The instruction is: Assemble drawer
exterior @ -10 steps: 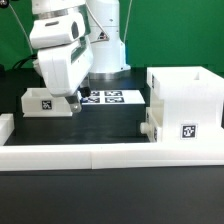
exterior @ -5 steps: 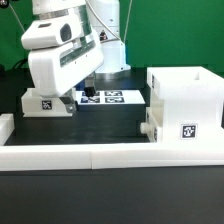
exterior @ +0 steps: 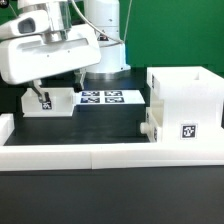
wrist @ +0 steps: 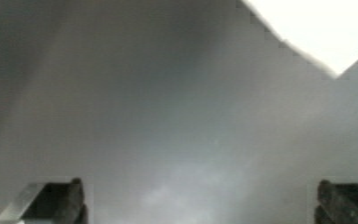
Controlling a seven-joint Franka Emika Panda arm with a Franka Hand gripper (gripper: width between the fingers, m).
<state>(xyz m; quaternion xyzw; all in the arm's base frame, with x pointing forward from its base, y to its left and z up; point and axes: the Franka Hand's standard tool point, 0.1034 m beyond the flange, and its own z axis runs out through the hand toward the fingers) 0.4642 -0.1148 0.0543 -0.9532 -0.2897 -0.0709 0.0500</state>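
The drawer's tall white box shell [exterior: 186,103] stands at the exterior view's right with a square tag on its front. A small white knob [exterior: 150,127] sits against its left side. A white tray [exterior: 55,101], with a tag, lies at the left. My gripper [exterior: 39,93] hangs over that tray's right half, its big white hand tilted above. In the wrist view the two dark fingertips [wrist: 53,202] stand far apart with only blurred grey between them, so my gripper [wrist: 201,204] is open and empty.
The marker board [exterior: 106,97] lies flat between the left tray and the box shell. A long low white border wall [exterior: 110,153] runs along the front. The arm's white base [exterior: 105,40] stands behind the board.
The hand has swung toward the exterior view's left and turned its broad side to the camera. The tray and box shell have not moved.
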